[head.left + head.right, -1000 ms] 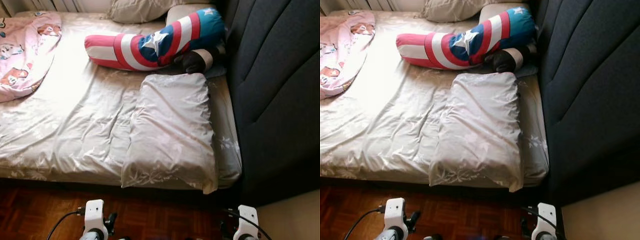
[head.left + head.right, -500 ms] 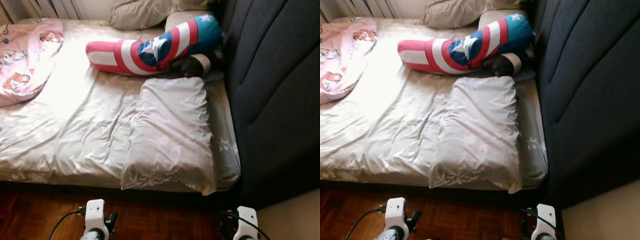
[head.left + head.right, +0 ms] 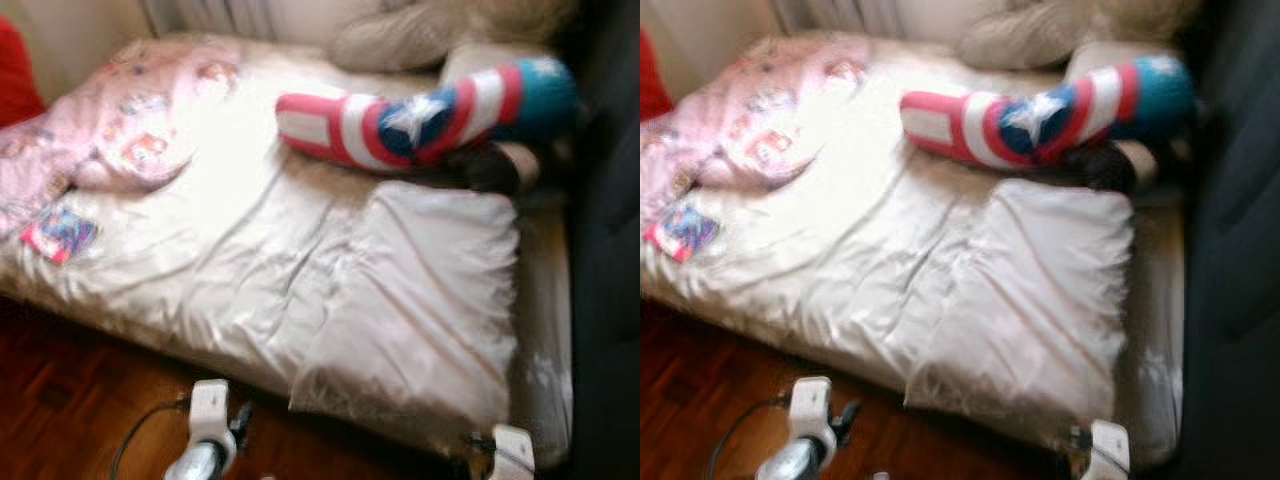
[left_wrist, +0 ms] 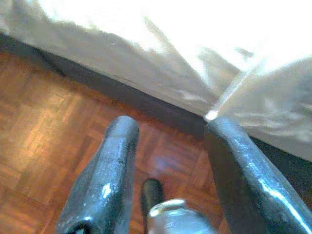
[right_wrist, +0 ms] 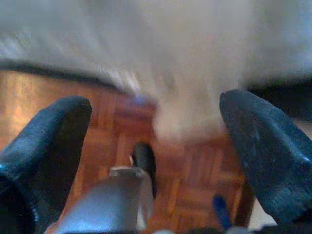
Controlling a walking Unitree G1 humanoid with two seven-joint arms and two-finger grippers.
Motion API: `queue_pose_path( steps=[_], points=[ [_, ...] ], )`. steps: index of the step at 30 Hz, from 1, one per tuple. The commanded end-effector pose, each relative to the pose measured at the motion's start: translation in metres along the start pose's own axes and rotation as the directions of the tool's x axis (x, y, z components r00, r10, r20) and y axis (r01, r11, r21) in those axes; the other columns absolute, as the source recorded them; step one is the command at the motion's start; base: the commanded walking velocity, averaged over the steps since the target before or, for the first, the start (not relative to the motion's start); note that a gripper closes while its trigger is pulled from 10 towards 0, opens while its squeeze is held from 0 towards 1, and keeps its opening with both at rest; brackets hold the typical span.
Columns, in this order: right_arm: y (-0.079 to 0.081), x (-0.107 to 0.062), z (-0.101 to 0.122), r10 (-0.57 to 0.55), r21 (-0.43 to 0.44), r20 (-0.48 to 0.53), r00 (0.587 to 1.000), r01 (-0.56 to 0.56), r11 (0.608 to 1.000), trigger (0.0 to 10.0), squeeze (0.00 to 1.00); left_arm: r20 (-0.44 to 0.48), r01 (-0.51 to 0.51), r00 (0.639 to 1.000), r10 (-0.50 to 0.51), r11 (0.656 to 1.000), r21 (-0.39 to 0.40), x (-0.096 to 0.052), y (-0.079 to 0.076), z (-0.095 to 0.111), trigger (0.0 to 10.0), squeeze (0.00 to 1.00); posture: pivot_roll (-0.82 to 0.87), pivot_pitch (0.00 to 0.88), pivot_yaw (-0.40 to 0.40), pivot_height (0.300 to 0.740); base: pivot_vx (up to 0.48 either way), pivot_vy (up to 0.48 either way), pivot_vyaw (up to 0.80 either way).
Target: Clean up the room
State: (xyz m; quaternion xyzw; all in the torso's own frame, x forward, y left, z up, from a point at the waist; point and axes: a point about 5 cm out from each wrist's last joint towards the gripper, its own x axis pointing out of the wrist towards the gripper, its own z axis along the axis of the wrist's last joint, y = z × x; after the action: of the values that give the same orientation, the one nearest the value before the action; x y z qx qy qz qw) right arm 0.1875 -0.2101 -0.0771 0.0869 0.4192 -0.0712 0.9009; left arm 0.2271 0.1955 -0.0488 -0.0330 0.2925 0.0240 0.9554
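You are looking down at a bed [image 3: 200,290] with a shiny beige sheet; the head views are blurred. A beige pillow [image 3: 420,300] lies at the near right corner, its edge hanging over the side of the bed. Behind it rests a red, white and blue bolster [image 3: 420,115] with a white star, next to another pillow [image 3: 440,30] at the back. A pink blanket [image 3: 120,140] is bunched on the left, with a small red-and-blue item [image 3: 58,235] near it — too blurred to identify. Your left gripper [image 4: 170,146] hangs low over the parquet floor [image 4: 44,141] beside the bed, fingers spread and empty. Your right gripper [image 5: 153,141] hangs likewise — fingers wide apart, holding nothing.
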Motion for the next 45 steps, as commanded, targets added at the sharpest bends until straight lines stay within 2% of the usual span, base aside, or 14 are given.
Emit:
queue_pose_path(
  steps=[1, 14, 21, 29, 38, 45],
  points=[
    [0.001, -0.002, -0.008, -0.001, 0.016, -0.015, 1.000, 0.002, 1.000, 10.0, 0.00, -0.033, -0.006, 0.999, 0.006, 1.000, -0.011, -0.004, 0.002, -0.010, 10.0, 0.00, 0.00, 0.181, -0.010, 0.740, 0.000, 0.000, 0.00],
    [0.001, -0.001, -0.007, -0.006, 0.016, -0.013, 1.000, 0.006, 1.000, 10.0, 0.00, 0.079, 0.032, 0.996, -0.030, 0.999, -0.014, 0.006, -0.004, 0.019, 10.0, 0.00, 0.01, 0.188, -0.011, 0.740, 0.000, 0.000, 0.00],
    [0.001, -0.001, -0.008, -0.008, 0.025, -0.015, 1.000, 0.008, 1.000, 10.0, 0.00, 0.117, 0.042, 0.992, -0.039, 0.999, -0.019, 0.008, -0.006, 0.027, 10.0, 0.00, 0.01, 0.197, -0.010, 0.740, 0.000, 0.000, 0.00],
    [0.001, -0.002, -0.006, 0.000, 0.031, 0.000, 1.000, 0.000, 1.000, 10.0, 0.00, 0.194, 0.052, 0.980, -0.046, 0.998, -0.030, 0.009, -0.007, 0.042, 10.0, 0.00, 0.01, 0.206, -0.012, 0.740, 0.000, 0.000, -0.79],
    [0.003, -0.002, -0.001, 0.039, 0.052, 0.076, 0.996, -0.043, 0.998, 10.0, 0.00, 0.309, 0.064, 0.949, -0.065, 0.998, 0.012, 0.013, -0.010, 0.072, 10.0, 0.00, 0.01, 0.219, -0.010, 0.740, 0.000, 0.000, 0.00],
    [0.006, -0.004, 0.005, 0.076, 0.058, 0.179, 0.981, -0.087, 0.994, 10.0, 0.00, 0.437, 0.081, 0.895, -0.090, 0.996, 0.038, 0.010, -0.015, 0.100, 10.0, 0.00, 0.01, 0.201, -0.006, 0.740, 0.000, 0.000, 0.00]
  ],
)
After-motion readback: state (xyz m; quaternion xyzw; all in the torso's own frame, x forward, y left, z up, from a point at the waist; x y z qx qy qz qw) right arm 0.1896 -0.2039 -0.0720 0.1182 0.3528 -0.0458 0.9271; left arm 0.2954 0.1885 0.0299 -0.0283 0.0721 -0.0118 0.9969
